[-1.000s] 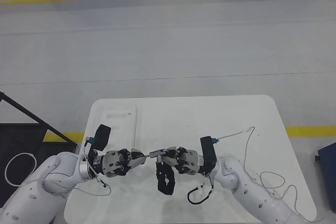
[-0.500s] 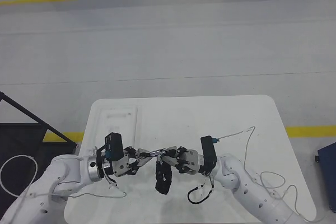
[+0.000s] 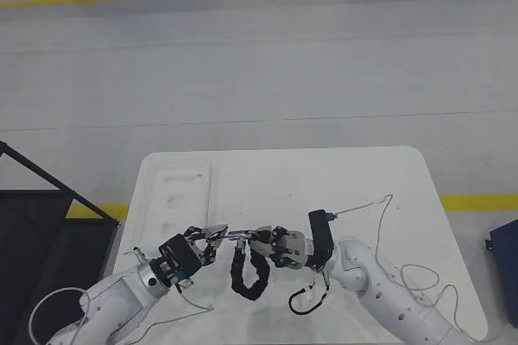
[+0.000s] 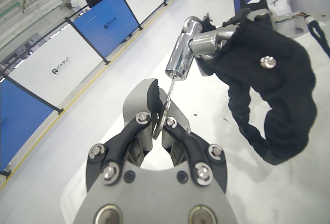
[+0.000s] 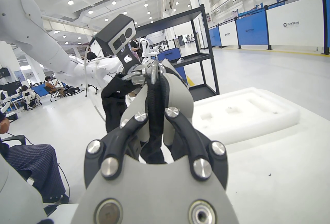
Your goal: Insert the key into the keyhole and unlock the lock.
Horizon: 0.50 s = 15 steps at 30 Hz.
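A: Starting closest, at the left gripper?
B: Clenched on the key. Pinches the flat head between both pads, with the blade pointing straight out past the fingertips.

A: And just beyond those fingertips?
B: Meets the lock there, with the blade tip entered in the keyhole at the end face of the chrome barrel. Cannot tell how deep. Held in the air, clear of the surface below.

A: Carried by what?
B: By the right gripper, directly across from the left one and facing it head-on. Clamped tight on the lock, biting the black fabric sleeve just behind the chrome head.

A: Rest of that sleeve?
B: Hangs below the right gripper as a loop, beneath its fingertips. Cannot tell whether touching the table.

A: Farther out?
B: Beyond the right gripper's fingertips, past the left gripper, a white foam tray with shallow recesses. Lies flat on the table, apart from key and lock alike.
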Motion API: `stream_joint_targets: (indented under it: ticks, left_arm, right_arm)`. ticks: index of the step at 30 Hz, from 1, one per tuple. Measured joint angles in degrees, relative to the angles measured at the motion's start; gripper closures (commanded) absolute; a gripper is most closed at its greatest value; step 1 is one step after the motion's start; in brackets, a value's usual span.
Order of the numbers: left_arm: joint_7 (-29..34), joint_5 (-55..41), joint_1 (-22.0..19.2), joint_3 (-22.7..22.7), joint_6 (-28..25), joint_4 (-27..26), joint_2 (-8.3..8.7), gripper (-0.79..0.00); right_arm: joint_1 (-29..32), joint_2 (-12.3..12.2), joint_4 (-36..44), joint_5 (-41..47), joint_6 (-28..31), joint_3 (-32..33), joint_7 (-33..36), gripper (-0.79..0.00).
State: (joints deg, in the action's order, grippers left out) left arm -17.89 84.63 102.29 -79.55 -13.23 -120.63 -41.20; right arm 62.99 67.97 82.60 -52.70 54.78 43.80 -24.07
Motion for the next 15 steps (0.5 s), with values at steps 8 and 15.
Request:
stream_joint_targets:
  ticks: [8,15]
  left_arm:
    - [-1.71,11.90,3.27,-0.11,9.45,-1.56,-0.69,0.000]
    - [-2.42,24.75,3.81,1.78,19.20,-1.03,-1.56,0.000]
  right_arm:
    - [0.00,0.00,0.00,0.00,0.00,0.00,0.00,0.000]
    - [0.00,0.00,0.00,0.00,0.00,0.00,0.00,0.000]
